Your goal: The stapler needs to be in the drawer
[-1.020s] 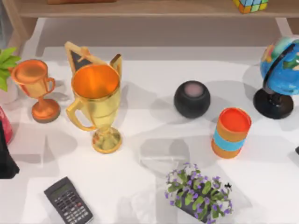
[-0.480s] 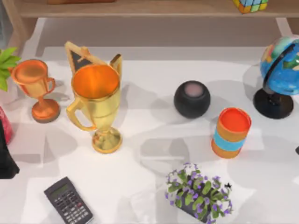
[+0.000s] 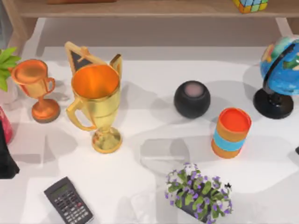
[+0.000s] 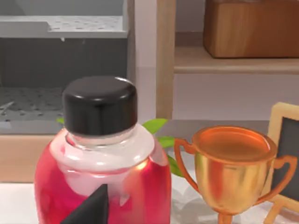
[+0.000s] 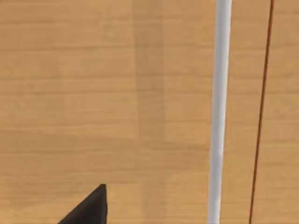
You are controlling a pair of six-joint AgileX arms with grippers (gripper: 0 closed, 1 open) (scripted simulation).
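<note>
The stapler is out of view, and so is the drawer. My left arm [image 3: 5,158] is a black shape at the table's left edge, beside a red bottle [image 4: 100,186] with a black cap. In the left wrist view one dark fingertip [image 4: 92,207] pokes up in front of that bottle. At the right edge only a dark sliver of my right arm [image 3: 297,150] is visible. The right wrist view has one dark fingertip [image 5: 88,209] before a wooden panel [image 5: 93,93] crossed by a white bar [image 5: 218,112].
On the white table stand a small copper trophy [image 3: 36,88], a large gold trophy [image 3: 96,105], a black round speaker [image 3: 192,99], an orange-and-blue can [image 3: 231,132], a globe [image 3: 280,77], a flower pot [image 3: 198,192] and a calculator [image 3: 68,200]. A wooden shelf [image 3: 149,8] runs along the back.
Faint shadows on the table shift slightly; no object or arm has visibly moved.
</note>
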